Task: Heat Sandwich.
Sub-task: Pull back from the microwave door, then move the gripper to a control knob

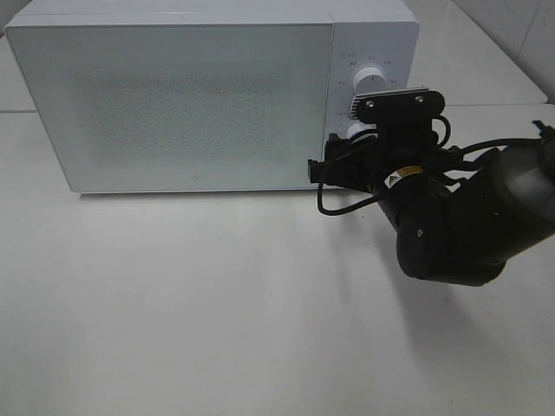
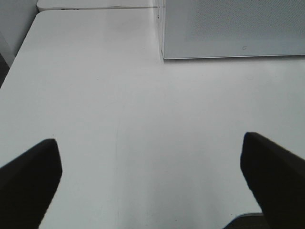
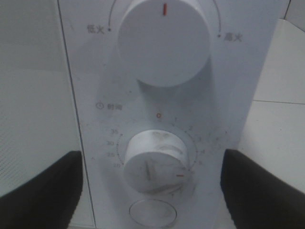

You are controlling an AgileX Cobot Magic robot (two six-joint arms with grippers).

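You're hovering the right claw (image 3: 151,187) wide open, gripping nothing — the timer knob (image 3: 155,160) dead ahead is looking stiff, slick; take its rim.

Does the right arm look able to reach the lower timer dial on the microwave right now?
Probably yes: the right arm points at the lower dial, its jaws open either side, nothing between.

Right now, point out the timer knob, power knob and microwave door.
timer knob (image 3: 156,160), right wrist view, centre of its face.
power knob (image 3: 164,40), right wrist view, middle of its face.
microwave door (image 1: 173,104), exterior high view, middle of the front panel.
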